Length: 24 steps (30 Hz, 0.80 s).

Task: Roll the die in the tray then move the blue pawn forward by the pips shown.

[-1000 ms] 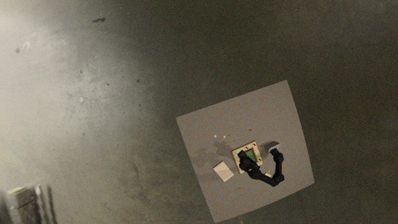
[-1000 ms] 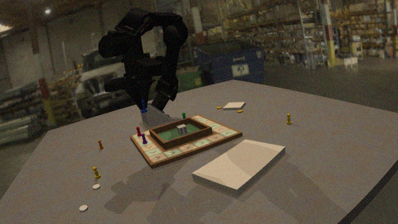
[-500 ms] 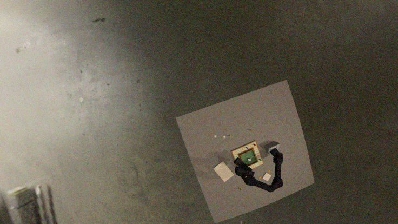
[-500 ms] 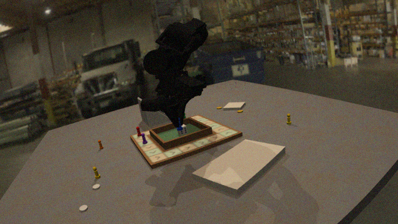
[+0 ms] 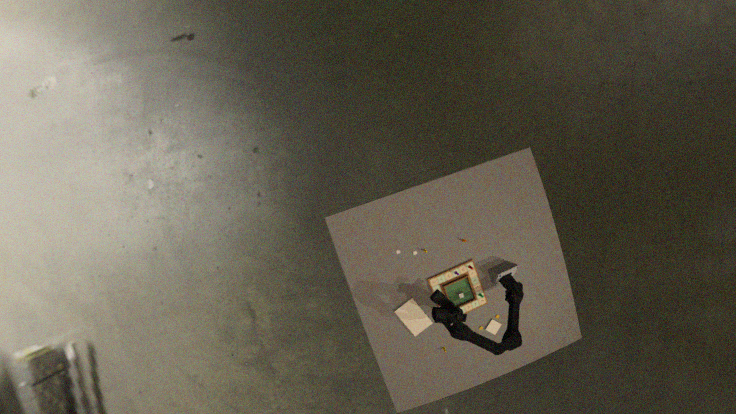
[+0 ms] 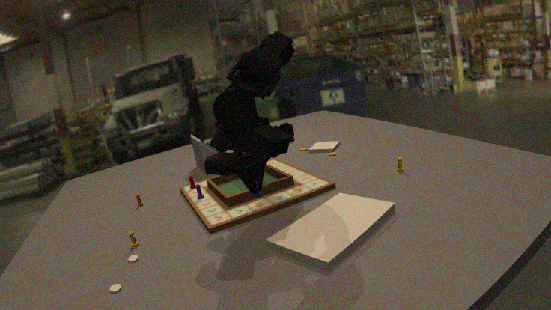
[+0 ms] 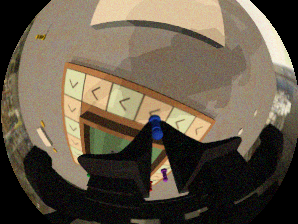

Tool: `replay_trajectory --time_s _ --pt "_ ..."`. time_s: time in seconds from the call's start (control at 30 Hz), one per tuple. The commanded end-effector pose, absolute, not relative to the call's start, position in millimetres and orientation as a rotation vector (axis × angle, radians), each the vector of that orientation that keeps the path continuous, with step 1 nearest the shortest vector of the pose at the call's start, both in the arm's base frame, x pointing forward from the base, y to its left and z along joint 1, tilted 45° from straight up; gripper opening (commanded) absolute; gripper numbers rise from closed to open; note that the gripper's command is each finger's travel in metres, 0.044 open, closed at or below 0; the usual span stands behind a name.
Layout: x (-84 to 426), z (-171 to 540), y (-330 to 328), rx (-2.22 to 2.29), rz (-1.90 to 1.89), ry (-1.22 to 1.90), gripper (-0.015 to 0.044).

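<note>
- Top view: the die (image 5: 461, 295) lay as a small white speck in the green tray (image 5: 457, 289) at the middle of the board (image 5: 457, 286), so the roll looked done. Its pips were too small to read here. The arm reached in from 5 o'clock of the board, and the claw (image 5: 439, 298) sat over the track at the board's 8 o'clock edge. The pawn itself could not be made out under the arm.
- Exterior view: the claw (image 6: 256, 189) was closed on the blue pawn (image 6: 257, 191), which stood upright at or just above the near row of arrow squares, right beside the tray's (image 6: 234, 197) near wall. Whether its base touched the board (image 6: 269, 204) could not be told. Red (image 6: 191, 181) and purple (image 6: 199, 191) pawns stood at the board's 9 o'clock corner, apart from the claw. The arm hid the die.
- Judgement: the pawn move looked under way. Setting the pawn down on the right square, letting go and drawing the arm back were left. The pip count could not be checked.
- Wrist view: the blue pawn (image 7: 154, 125) showed as a small glossy peg with a round head, pinched between the dark fingers. Pale squares with arrows lay just past it at 12 o'clock, the tray (image 7: 100, 137) at 9 o'clock.
</note>
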<state>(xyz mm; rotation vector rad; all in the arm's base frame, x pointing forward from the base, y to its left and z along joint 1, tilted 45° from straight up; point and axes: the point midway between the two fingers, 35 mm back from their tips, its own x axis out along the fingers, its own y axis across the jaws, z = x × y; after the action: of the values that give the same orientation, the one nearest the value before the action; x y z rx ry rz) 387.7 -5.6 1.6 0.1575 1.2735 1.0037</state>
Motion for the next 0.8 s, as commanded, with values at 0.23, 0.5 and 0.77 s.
replay_trajectory --time_s 0.23,0.5,0.77 --pt "388 -7 3 0.165 1.000 1.270 0.0000" --pt "388 -9 5 0.157 0.999 1.267 0.0052" --pt "388 -8 3 0.157 0.999 1.268 0.0262"
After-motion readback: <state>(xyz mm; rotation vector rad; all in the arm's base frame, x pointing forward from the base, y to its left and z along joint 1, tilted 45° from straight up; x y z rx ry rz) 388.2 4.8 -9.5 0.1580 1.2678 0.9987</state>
